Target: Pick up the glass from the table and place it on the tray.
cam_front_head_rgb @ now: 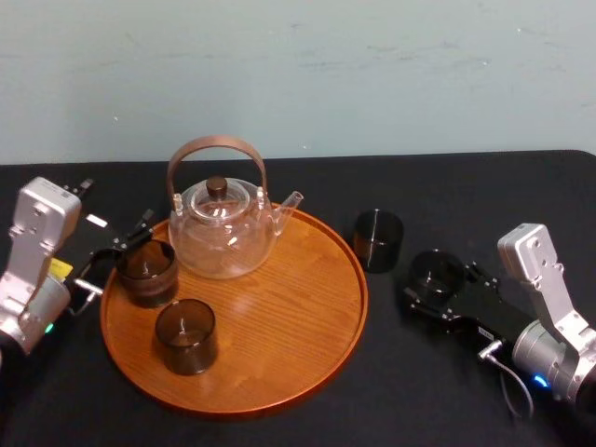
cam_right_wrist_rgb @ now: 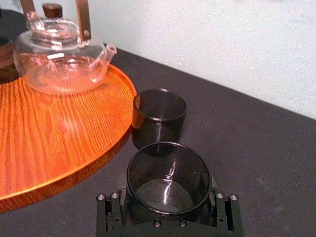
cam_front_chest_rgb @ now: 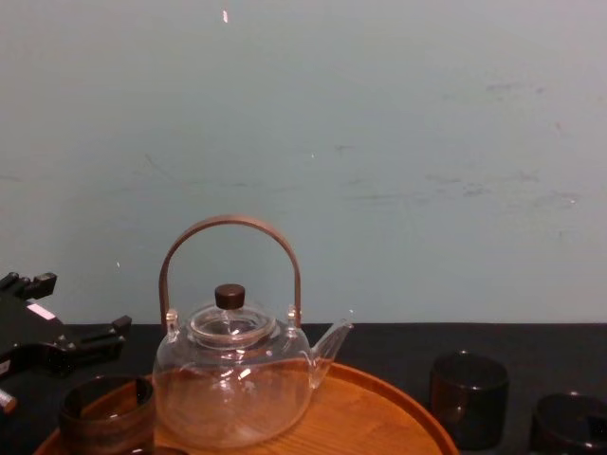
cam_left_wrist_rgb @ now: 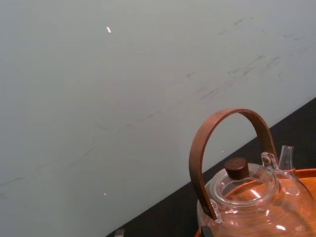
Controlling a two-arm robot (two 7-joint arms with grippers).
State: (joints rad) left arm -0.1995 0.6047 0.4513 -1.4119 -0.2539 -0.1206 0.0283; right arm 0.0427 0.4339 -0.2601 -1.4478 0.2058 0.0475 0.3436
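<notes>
The right claw (cam_front_head_rgb: 436,284) is sitting low on the black surface (cam_front_head_rgb: 521,196), clamped around the glass (cam_right_wrist_rgb: 168,173). The glass is standing upright deep inside the claw, with its base on the surface and its open mouth facing up. It is a short, straight-walled cylinder of smoky, dark, see-through glass with a thin glossy rim.

Just ahead of the claw's tips, a second dark glass (cam_front_head_rgb: 377,239) of the same shape is standing on the surface, close to the held one but not touching it. Ahead and to the left of the right claw, the tray (cam_front_head_rgb: 307,307) is lying flat. It is a wide round dish of orange-brown wood with straight visible grain and a low raised rim. The second dark glass is standing just outside that rim.

On the tray, a clear teapot (cam_front_head_rgb: 223,233) is standing. It has a round belly, a dark knob on its lid, an arched brown handle and a small spout pointing toward the right claw's side.

The left claw (cam_front_head_rgb: 116,253) is hovering at the tray's opposite rim, spread wide. A third dark glass (cam_front_head_rgb: 146,270) is standing on the tray just in front of it, and a fourth dark glass (cam_front_head_rgb: 185,335) is standing on the tray beside that one.
</notes>
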